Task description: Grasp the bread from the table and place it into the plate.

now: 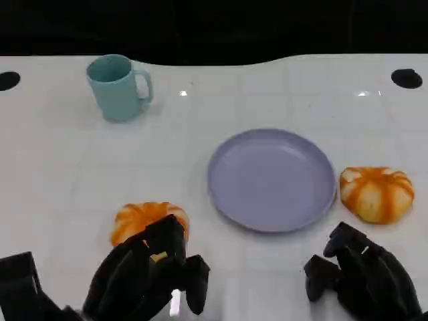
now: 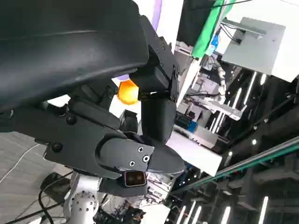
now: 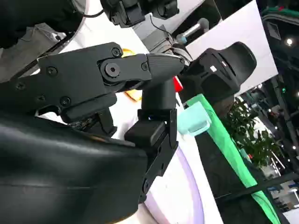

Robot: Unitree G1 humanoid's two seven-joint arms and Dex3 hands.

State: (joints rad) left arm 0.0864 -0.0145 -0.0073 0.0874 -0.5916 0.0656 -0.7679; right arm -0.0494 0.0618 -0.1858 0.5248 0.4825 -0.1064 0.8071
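Note:
Two orange, pumpkin-shaped breads lie on the white table. One bread (image 1: 376, 194) sits just right of the round purple plate (image 1: 271, 179), which has nothing on it. The other bread (image 1: 144, 217) lies left of the plate, its near side hidden behind my left hand (image 1: 150, 277). That hand hovers at the bread's near edge with its fingers nearly closed, holding nothing. My right hand (image 1: 361, 277) hangs in front of the right bread, short of it, also holding nothing. In the left wrist view an orange bread (image 2: 127, 92) peeks between the fingers (image 2: 159, 116).
A teal mug (image 1: 117, 87) stands at the back left, well away from both hands; it also appears in the right wrist view, mug (image 3: 194, 119), beyond the plate (image 3: 187, 186). The table's far edge meets a dark background.

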